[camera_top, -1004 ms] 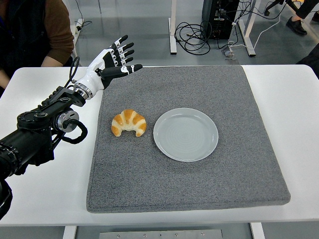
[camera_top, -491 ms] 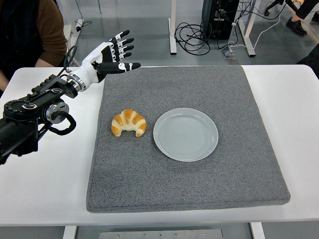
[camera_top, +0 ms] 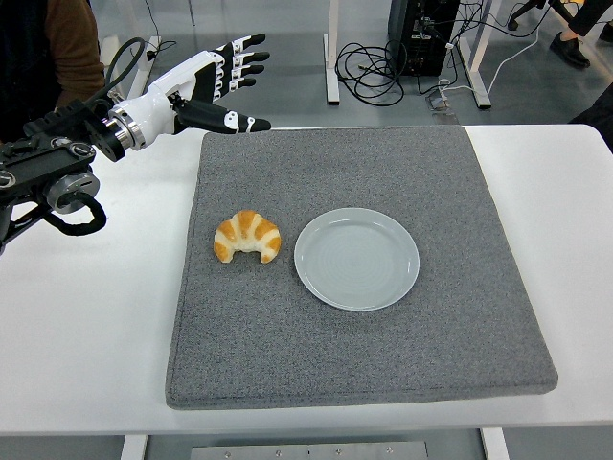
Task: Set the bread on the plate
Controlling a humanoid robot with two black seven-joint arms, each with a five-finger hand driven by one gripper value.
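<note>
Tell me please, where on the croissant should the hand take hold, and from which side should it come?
Probably the thick middle of the croissant, from above. It lies flat on the grey mat, arched with both tips toward the near edge, so fingers could close across the hump. The left hand is open and holds nothing.

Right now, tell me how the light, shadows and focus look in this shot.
Head view: even, soft overhead light; the croissant and plate throw only faint shadows on the grey mat. No strong glare, just a mild sheen on the plate. Focus is sharp across the table; the left hand, open at the far left, shows no obvious blur.
</note>
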